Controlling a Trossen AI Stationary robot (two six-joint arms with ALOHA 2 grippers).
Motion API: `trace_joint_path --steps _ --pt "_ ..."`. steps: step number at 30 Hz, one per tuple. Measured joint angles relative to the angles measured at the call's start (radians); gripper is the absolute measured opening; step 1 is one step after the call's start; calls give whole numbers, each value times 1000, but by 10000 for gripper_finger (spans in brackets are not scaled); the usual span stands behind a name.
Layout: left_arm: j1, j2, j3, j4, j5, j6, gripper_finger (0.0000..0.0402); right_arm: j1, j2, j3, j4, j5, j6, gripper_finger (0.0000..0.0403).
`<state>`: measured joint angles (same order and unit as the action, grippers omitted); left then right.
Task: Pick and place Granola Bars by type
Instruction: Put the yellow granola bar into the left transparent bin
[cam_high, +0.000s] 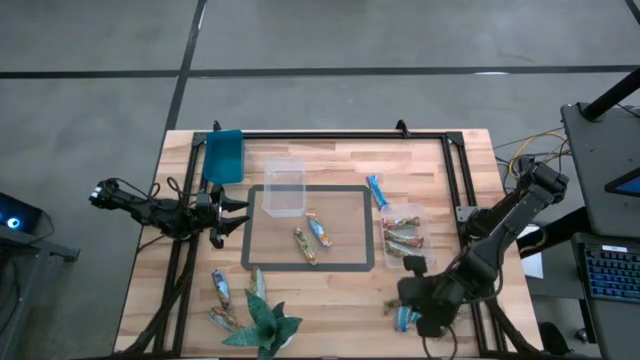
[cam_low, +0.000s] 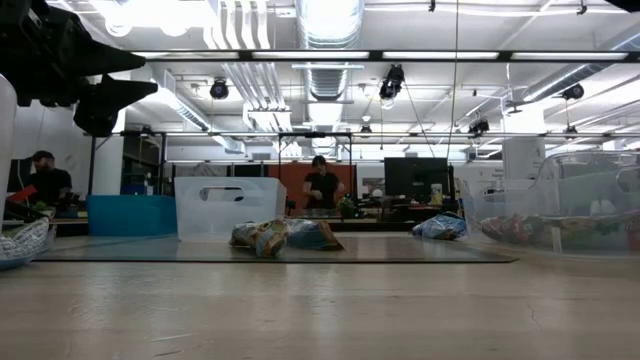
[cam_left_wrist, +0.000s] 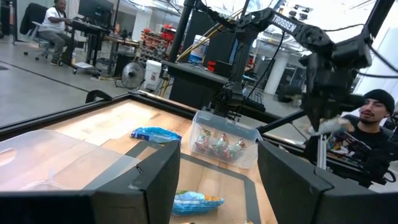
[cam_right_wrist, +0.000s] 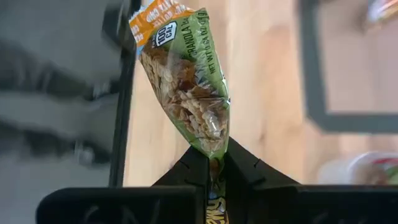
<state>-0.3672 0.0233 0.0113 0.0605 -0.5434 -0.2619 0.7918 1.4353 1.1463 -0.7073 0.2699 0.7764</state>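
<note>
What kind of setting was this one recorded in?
Likely an open robotics lab or workshop: exposed ceiling ducts, a concrete floor, and desks with monitors where people work behind the wooden table.

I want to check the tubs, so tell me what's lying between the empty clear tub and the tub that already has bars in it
In the high view, one blue-wrapped granola bar lies on the wood between the empty clear tub and the filled tub, apart from both.

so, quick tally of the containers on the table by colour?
Clear tubs: 2, one empty, one holding bars
Blue bin: 1
Total: 3
</note>
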Motion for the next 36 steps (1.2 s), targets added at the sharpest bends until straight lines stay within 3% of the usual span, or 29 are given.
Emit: trace_joint_path --steps 8,15,21,28,36 --pt "0 0 0 4 0 0 197 -139 0 76 8 125 33 13" --pt "0 0 -1 46 -2 -61 197 -258 0 88 25 132 24 13" --pt "1 2 14 77 -2 -48 197 -354 0 88 158 133 -72 13" --pt "0 44 182 0 -6 154 197 -453 5 93 281 137 -158 13" --pt "0 147 433 -181 -37 167 197 -541 40 165 343 133 -299 13"
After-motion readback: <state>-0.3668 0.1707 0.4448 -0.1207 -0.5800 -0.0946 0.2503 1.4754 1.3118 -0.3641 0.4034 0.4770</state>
